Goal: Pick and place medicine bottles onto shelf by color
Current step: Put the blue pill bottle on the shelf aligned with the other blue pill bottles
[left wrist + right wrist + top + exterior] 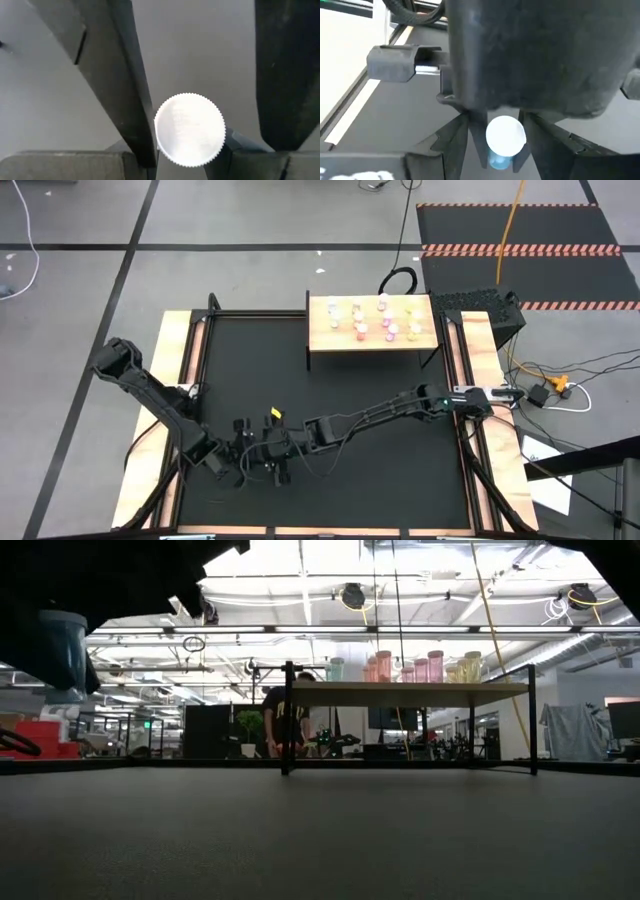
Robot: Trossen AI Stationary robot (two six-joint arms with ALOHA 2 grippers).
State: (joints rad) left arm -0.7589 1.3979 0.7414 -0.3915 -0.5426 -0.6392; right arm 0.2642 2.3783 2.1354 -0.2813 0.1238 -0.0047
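High view: left gripper (243, 465) low at table's (400, 480) near edge, over white-capped blue bottle (189, 129); right gripper (275, 460) alongside, clamped on the bottle.

Workshop hall under bright ceiling lights

Grey floor (250, 220) crossed by dark lines, a red-striped black mat (520, 230); a person (283, 720) stands among distant benches and a red cabinet (40, 737).
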